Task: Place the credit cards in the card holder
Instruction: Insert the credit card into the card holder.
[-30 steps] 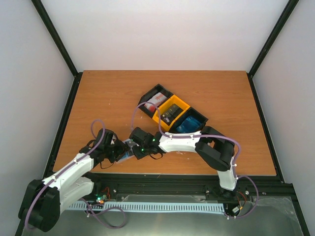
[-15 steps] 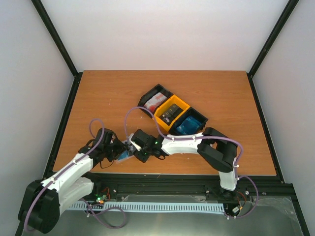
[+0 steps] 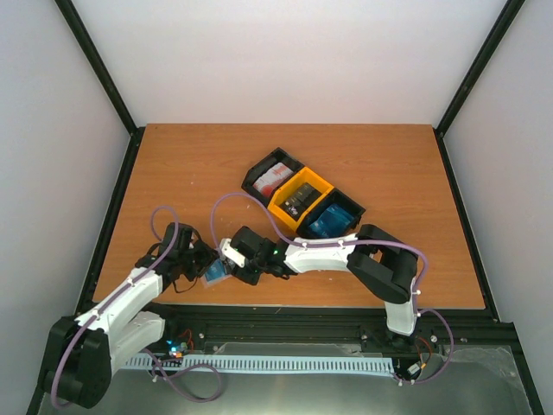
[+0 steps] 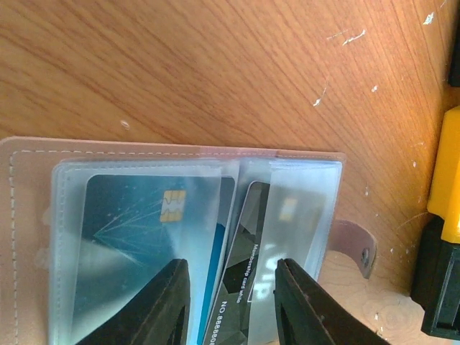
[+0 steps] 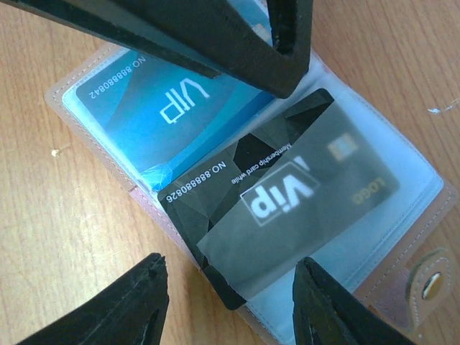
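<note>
Wooden table (image 3: 173,173), three bins in a row: black bin (image 3: 258,166) with red-and-white cards (image 3: 275,177), yellow bin (image 3: 322,182) with dark cards (image 3: 298,199), end bin (image 3: 356,208) with blue cards (image 3: 331,220). At the near edge the card holder (image 4: 29,215) lies open, blue card (image 5: 144,108) pocketed, black card (image 5: 273,194) half-sleeved. Left gripper (image 4: 231,287) is parted over the sleeves and right gripper (image 5: 228,287) spread wide over the black card.

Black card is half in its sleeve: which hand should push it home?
Likely right. The right hand is open around the protruding end of the black card; the left hand is over the card holder.
</note>
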Available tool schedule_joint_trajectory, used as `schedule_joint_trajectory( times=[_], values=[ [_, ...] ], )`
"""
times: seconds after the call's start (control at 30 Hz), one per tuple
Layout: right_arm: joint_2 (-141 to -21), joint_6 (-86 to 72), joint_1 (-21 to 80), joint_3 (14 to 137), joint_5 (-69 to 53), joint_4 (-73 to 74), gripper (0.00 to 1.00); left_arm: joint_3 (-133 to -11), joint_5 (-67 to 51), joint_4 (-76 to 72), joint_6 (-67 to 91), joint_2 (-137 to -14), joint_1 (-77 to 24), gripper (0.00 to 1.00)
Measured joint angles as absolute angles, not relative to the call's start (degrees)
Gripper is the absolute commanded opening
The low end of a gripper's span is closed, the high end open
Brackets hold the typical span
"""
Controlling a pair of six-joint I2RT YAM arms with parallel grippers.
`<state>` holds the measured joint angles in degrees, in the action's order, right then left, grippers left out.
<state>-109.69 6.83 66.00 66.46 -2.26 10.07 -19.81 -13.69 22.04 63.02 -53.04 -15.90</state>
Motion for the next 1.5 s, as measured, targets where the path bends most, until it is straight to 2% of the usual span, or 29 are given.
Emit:
schedule_joint_trajectory(
  times=[0.13,0.37,0.67,0.93,1.07,1.17,1.5],
  values=[
    [-109.8,8.0,66.0,66.5,-2.3,10.1,0.55,-19.2,-14.4,21.8,62.6,-53.0,-15.3,0.36],
    [-111.7,8.6,66.0,66.6,-0.2,10.7,0.53,-18.5,-14.8,21.5,62.3,-53.1,-15.0,0.36],
    [-112.6,8.3,66.2,67.8,0.6,10.7,0.31,-18.3,-14.9,20.9,62.3,-53.5,-14.9,0.35],
    [-112.7,6.8,66.4,68.0,0.4,10.7,0.22,-18.3,-15.0,20.1,62.3,-54.1,-14.8,0.36],
    [-112.7,5.5,66.4,68.0,0.4,10.6,0.23,-18.3,-16.0,20.0,62.1,-54.1,-14.8,0.39],
    [-112.7,4.5,66.4,68.0,0.6,10.5,0.3,-17.8,-18.0,19.2,61.5,-54.1,-14.8,0.42],
    [-112.7,2.1,65.2,68.0,-1.1,10.3,0.38,-17.0,-23.9,16.3,59.2,-56.3,-14.8,0.37]
  ],
)
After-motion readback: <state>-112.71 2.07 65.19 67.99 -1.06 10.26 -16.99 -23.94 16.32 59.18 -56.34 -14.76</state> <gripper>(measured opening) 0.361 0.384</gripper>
